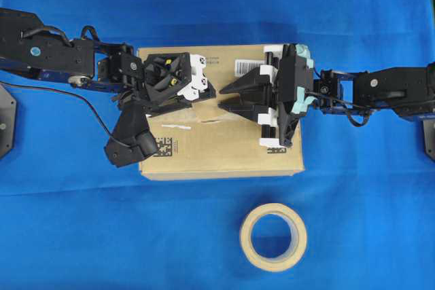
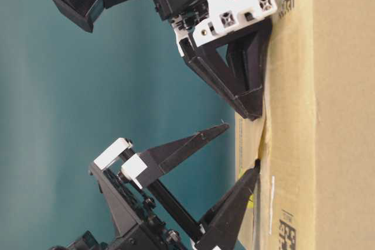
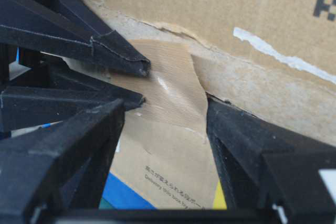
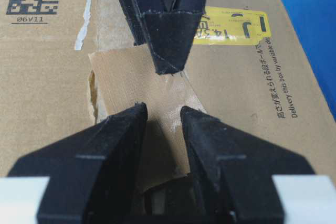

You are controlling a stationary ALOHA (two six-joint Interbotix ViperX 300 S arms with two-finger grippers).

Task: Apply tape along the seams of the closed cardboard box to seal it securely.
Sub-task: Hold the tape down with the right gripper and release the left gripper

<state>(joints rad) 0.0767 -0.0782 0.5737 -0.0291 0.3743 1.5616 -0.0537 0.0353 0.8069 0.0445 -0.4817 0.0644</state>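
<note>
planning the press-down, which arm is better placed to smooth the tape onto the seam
Left, probably: one of its fingers already rests on the tape over the seam, while the right fingers sit at its near end.

Robot lab: blue-draped table [image 1: 204,5]

Seam [image 1: 204,121] mostly hidden overhead beneath both arms. Yellow sticker [image 4: 231,26] partly covered by a left finger [image 4: 165,35]. Cardboard box [image 2: 328,115] cut off at the table-level frame's right edge. Barcode label [image 1: 248,66] partly hidden.
</note>
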